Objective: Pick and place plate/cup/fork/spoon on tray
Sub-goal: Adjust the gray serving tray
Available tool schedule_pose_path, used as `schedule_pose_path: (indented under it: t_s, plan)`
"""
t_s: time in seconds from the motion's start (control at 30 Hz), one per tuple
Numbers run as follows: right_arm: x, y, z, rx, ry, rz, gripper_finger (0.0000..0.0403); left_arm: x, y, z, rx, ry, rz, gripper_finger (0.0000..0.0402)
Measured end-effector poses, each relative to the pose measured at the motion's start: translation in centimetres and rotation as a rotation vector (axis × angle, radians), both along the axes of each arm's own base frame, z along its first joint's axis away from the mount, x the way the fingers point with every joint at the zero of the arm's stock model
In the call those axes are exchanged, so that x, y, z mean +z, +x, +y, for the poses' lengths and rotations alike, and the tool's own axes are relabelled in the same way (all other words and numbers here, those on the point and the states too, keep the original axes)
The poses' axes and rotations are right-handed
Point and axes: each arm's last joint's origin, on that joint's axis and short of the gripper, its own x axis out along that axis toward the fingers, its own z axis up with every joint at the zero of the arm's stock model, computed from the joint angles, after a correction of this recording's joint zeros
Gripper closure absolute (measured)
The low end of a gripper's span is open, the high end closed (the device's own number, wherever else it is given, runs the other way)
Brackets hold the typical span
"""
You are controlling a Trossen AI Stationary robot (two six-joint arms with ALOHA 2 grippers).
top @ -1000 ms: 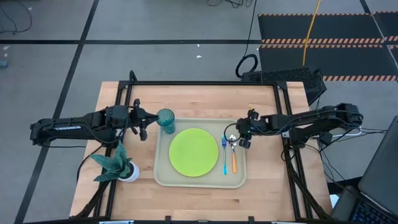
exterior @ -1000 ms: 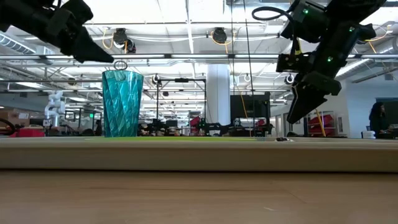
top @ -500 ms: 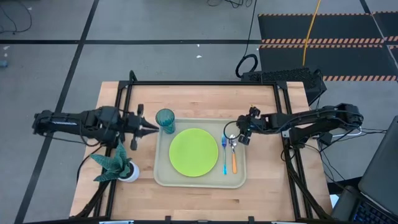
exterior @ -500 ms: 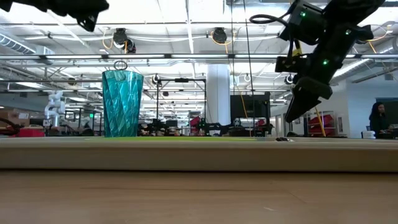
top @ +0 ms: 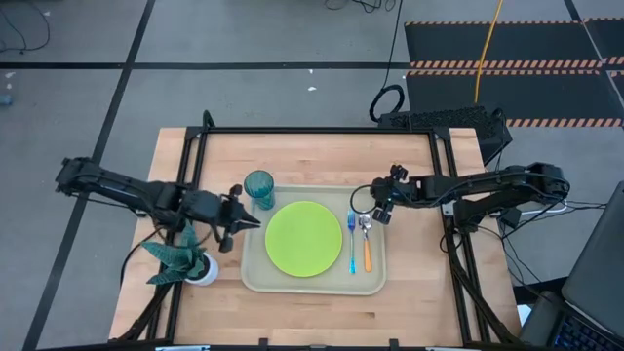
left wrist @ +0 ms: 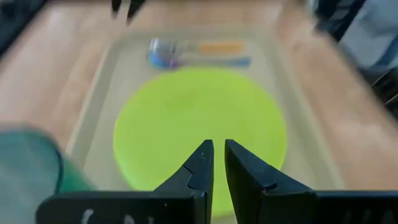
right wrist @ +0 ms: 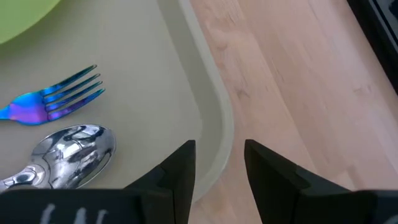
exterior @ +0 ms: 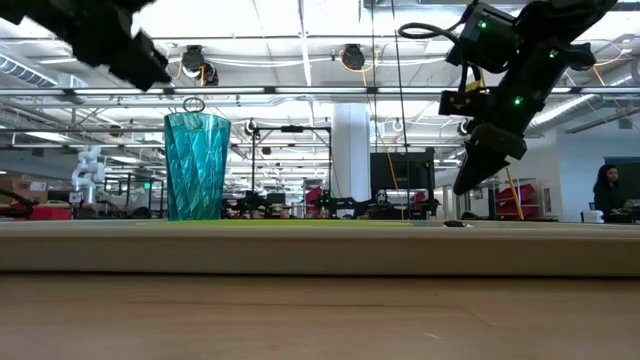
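The beige tray lies mid-table. On it lie the lime-green plate, the blue-handled fork and the orange-handled spoon. The teal cup stands upright on the tray's far left corner. My left gripper is nearly shut and empty. It hovers at the tray's left rim, pointing across the plate. My right gripper is open and empty. It hangs above the tray's right rim, beside the spoon's bowl and the fork's tines.
A teal leafy plant in a white pot stands on the table near the left arm, just left of the tray. Black frame rails run along the table's far and side edges. Bare wood lies to the right of the tray.
My left gripper has drawn back from the cup and swung toward the table's near edge, ending at the tray's left rim pointing at the plate. My right gripper has risen a little above the spoon and fork. The cup stays upright.
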Motion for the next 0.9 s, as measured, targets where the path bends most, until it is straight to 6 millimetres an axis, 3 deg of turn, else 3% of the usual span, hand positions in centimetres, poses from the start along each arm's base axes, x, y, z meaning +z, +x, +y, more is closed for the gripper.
schedule_pose_path:
  t_s: [0.37, 0.9]
  plan:
    - [0.1, 0.1, -0.1, -0.009, 0.000, -0.022, 0.0271, -2.3, 0.7, -0.6, 0.004, -0.078, 0.208, 0.0360]
    - [0.6, 0.4, -2.7, -0.026, 0.009, -0.093, 0.0271, -5.3, 1.6, -3.6, -0.010, -0.177, 0.423, 0.0360]
